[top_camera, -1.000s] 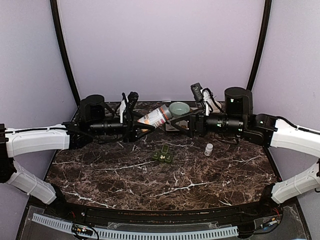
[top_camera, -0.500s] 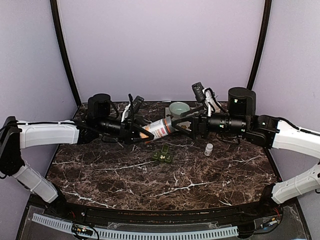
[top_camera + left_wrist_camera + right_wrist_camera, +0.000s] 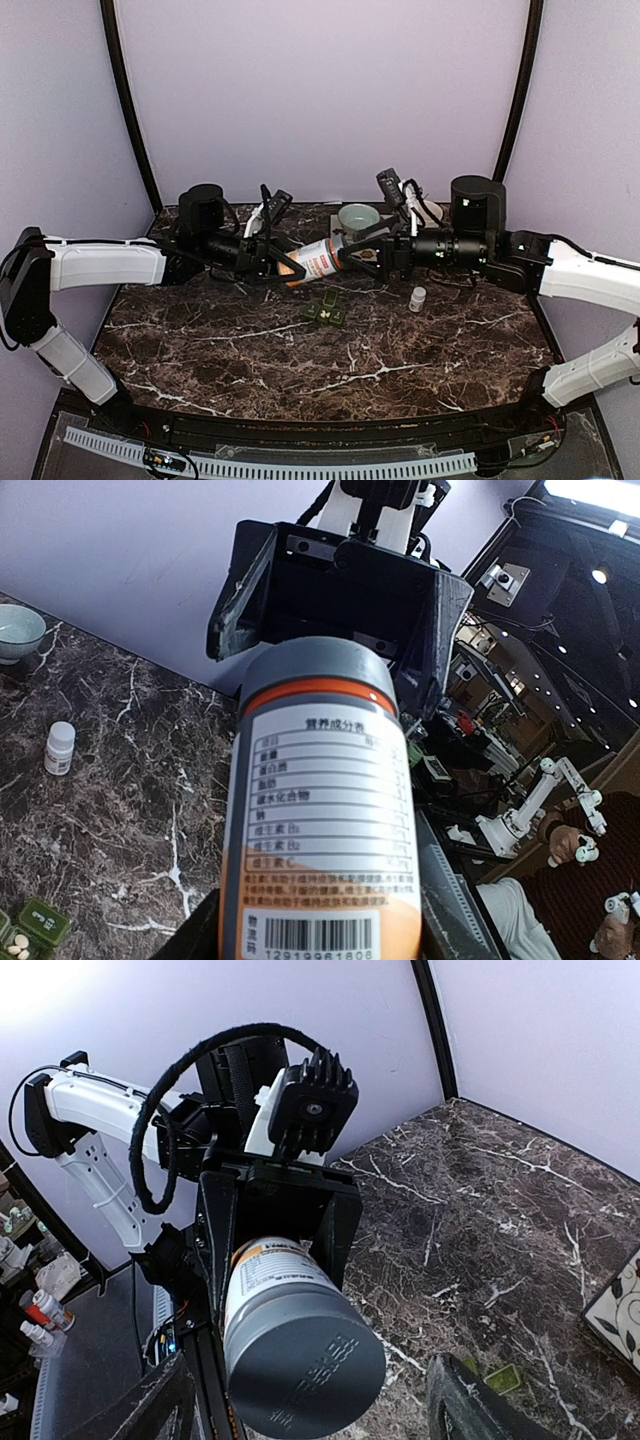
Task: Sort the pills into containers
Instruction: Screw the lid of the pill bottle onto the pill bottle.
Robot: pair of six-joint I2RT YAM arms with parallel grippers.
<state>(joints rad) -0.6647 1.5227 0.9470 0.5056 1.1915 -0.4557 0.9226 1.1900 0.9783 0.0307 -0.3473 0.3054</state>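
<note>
- Pills (image 3: 17, 944): tiny pale pellets, a few visible in one open compartment of the pill box at the bottom-left corner of the left wrist view. Whether there are more inside the bottle cannot be told. Judged light, hard and prone to roll, so better tipped out than pinched singly.
- Pill box (image 3: 326, 312): small, dark green, resting on the marble table (image 3: 400, 360) just in front of and below the bottle. Judged light and apt to slide if nudged.
- Bottle (image 3: 318, 258): rigid plastic with a smooth printed label, lying roughly level in the air between the arms. Judged slippery on the label, so best held by the body.
- Grey cap (image 3: 305, 1365): on the bottle, facing the right arm. Best taken by the rim.
- Left gripper (image 3: 288, 262): closed partway around the bottle's body, carrying it.
- Right gripper (image 3: 352, 256): fingers spread wide either side of the cap, with a gap showing on both sides. It holds nothing.
</note>
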